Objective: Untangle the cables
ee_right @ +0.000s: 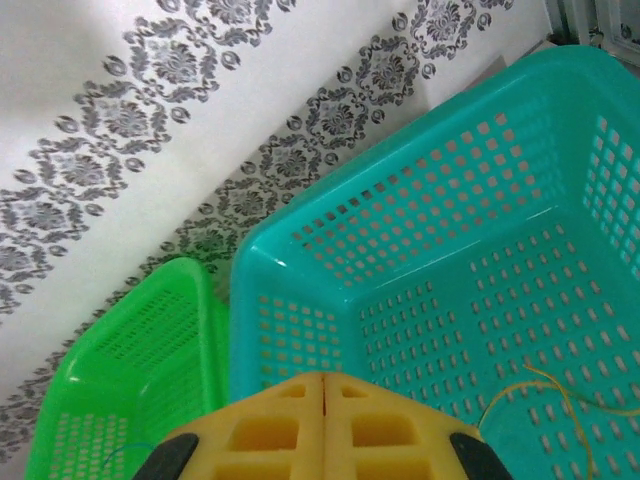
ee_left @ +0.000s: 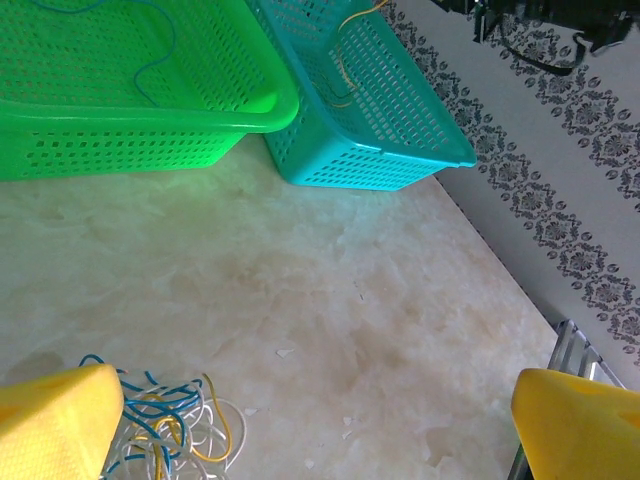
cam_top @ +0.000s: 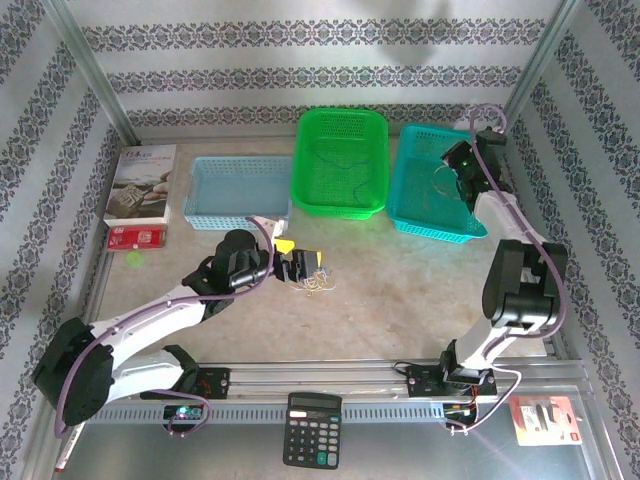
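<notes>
Two baskets hold wire: green basket [cam_top: 340,208] at 12 o'clock, blue wire [ee_left: 150,62]; teal basket [cam_top: 430,229] at 2 o'clock, yellow wire [ee_right: 545,380]. Fingers: left gripper [ee_left: 320,420] wide beside cables [ee_left: 170,420]; right gripper [ee_right: 323,388] pressed together.

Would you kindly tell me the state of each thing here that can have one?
left gripper, open beside the cable bundle.
right gripper, shut over the teal basket.
cable bundle, tangled on the table.
yellow cable, separate, in the teal basket.
blue cable, separate, in the green basket.
</notes>
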Controlling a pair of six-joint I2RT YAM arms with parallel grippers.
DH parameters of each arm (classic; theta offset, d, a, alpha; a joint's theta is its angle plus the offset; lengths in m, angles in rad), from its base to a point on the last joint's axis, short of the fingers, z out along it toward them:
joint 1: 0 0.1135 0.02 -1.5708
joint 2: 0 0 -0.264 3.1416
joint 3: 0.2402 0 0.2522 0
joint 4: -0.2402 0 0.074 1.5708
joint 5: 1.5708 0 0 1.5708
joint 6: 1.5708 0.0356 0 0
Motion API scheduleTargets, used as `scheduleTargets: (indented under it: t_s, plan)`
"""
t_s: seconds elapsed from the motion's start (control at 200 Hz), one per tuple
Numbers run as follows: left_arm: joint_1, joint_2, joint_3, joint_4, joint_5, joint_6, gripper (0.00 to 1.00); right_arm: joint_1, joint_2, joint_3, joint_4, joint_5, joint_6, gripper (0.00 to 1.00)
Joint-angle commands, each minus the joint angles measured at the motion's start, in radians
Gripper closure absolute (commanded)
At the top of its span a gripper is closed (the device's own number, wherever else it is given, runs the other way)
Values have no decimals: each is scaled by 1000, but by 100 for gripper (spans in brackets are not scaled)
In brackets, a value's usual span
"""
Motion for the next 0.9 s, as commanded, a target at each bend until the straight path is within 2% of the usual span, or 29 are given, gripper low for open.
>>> scheduleTargets:
  t_s: [0.0, 0.05, 0.1, 0.27, 0.355, 0.39, 0.405, 0.42, 0.575, 0.674, 0.759, 0.894]
  plan:
    - [-12, -32, 28, -40, -23, -7, 0, -22, 58, 89, 18, -56, -42, 63]
    - [-12, -39, 27, -42, -28, -5, 0, -22, 65, 97, 13, -83, -54, 52]
    - [-12, -43, 22, -40, -31, -7, 0, -22, 56, 92, 19, -100, -57, 45]
    - [-12, -32, 18, -25, -36, -6, 0, -18, -8, 47, 22, -137, -67, 30]
    - [-12, -25, 26, -29, -35, -4, 0, -7, -53, 17, 10, -133, -82, 14]
    - [-12, -24, 28, -31, -36, -4, 0, -1, -77, 5, 2, -130, -93, 12]
    - [-12, -24, 29, -33, -36, -4, 0, 3, -85, 0, -2, -124, -98, 5]
    - [-12, -24, 29, -34, -38, -3, 0, 8, -98, -8, -6, -114, -102, 2]
    - [-11, -35, 32, -52, -47, 6, 0, 72, -210, -80, -31, 14, -151, 2]
    - [-12, -50, 29, -65, -57, 14, 0, 85, -286, -172, 31, 72, -73, 2]
    - [-11, -61, 29, -74, -64, 14, 0, 84, -329, -228, 55, 41, -11, 2]
    - [-11, -78, 26, -98, -89, 12, 0, 92, -392, -325, 126, -102, 33, 2]
